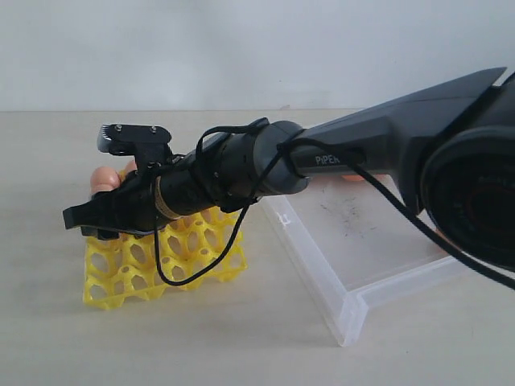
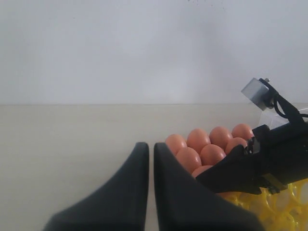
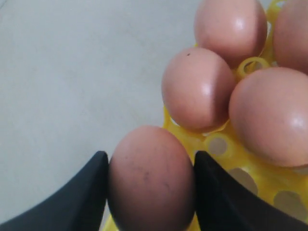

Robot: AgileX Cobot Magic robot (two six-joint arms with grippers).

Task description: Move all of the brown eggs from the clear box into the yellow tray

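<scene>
Where the exterior view looks across the pale table (image 1: 241, 346), you see the right arm (image 1: 386, 145) stretched past the middle to the left. The right gripper (image 1: 84, 217) is low over the yellow tray (image 1: 121, 281). The tray is a bright open grid of cup cells. Its far side is hidden by the arm, with only a few brown eggs (image 1: 105, 178) peeking out behind the wrist. A black cable (image 1: 193, 273) loops down in front of the tray. The clear box (image 1: 354, 314) lies to the right, near the tray but apart from it, and its transparent floor is marked with dark scuffs.

In the left wrist view, your left gripper (image 2: 150, 147) hangs above bare table short of the tray. Its black fingers are drawn together to a thin slit with nothing in it. Beyond them the eggs sit packed side by side in the tray, smooth, matte and orange-brown, partly covered by the right arm's black hand.

In the right wrist view, your right pincer is clenched on the gripped egg (image 3: 151, 192), with a dark finger pressed to each flank. That egg is oval and dull brown with faint darker flecks, and it is at the tray's outer edge. You cannot tell whether it rests in its cup. Four more eggs sit in the cells just beyond it, close together, each with a small highlight.
</scene>
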